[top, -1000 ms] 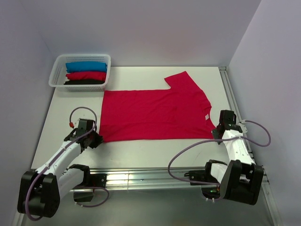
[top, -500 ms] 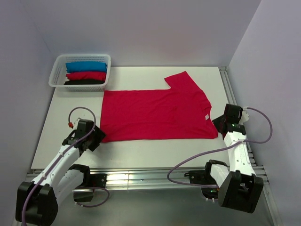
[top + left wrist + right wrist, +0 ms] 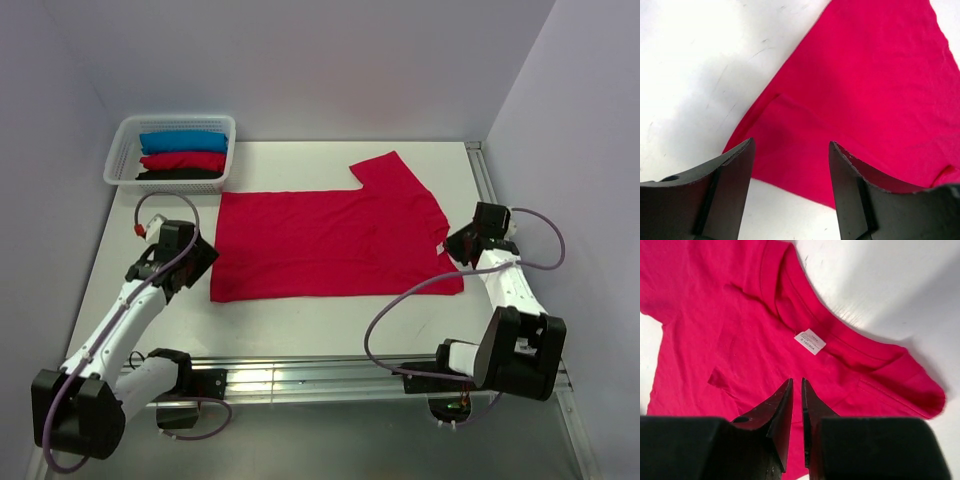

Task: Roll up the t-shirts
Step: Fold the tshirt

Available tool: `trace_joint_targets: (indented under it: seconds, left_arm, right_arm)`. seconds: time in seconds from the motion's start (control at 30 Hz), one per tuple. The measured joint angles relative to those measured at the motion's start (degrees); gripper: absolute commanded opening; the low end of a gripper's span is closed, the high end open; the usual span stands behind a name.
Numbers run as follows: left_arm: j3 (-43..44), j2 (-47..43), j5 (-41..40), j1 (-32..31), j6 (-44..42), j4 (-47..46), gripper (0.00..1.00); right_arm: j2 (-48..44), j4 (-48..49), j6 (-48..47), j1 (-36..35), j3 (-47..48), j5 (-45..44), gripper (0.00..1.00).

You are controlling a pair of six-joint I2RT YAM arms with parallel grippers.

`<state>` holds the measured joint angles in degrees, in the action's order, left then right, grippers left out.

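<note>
A crimson-red t-shirt [image 3: 330, 240] lies flat on the white table, folded lengthwise, with one sleeve pointing to the back. Its white neck label [image 3: 810, 341] shows at the collar on the right. My left gripper [image 3: 196, 262] hovers over the shirt's near-left corner [image 3: 790, 130]; its jaws stand wide open and empty [image 3: 791, 145]. My right gripper [image 3: 458, 244] is above the collar end, its jaws a narrow slit apart [image 3: 796, 381] with nothing between them. Blue [image 3: 183, 141], red [image 3: 183, 160] and black [image 3: 180, 174] rolled t-shirts lie in a basket.
The white mesh basket [image 3: 118, 160] stands at the back left corner. A metal rail [image 3: 488, 190] runs along the table's right side and another [image 3: 300, 375] along the near edge. Grey walls close in on the left, back and right.
My left gripper has let go of the shirt's corner, opened wide and moved away from the near edge. My right gripper has parted slightly and shifted back toward the collar.
</note>
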<state>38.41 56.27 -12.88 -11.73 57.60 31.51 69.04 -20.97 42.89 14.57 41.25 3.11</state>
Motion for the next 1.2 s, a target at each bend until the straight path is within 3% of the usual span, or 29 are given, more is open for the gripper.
trace_joint_targets:
  seconds: [0.27, 0.47, 0.8, 1.2]
  left_arm:
    - [2.43, 10.34, 3.52, -0.04, -4.44, -5.95, 0.63]
    - [6.47, 18.38, 5.6, -0.11, -7.45, -10.19, 0.63]
    - [7.54, 28.96, 7.1, -0.11, -8.44, -13.92, 0.61]
    - [7.54, 31.52, 6.56, -0.13, -8.2, -14.62, 0.59]
  right_arm:
    - [11.13, 1.75, 1.57, -5.31, 4.17, 0.92, 0.0]
    - [20.79, 3.69, 2.67, -11.02, 11.76, 0.55, 0.0]
    - [31.65, 2.45, 4.2, -11.47, 16.81, -1.73, 0.0]
    - [33.11, -1.16, 5.9, -11.5, 19.19, -6.19, 0.0]
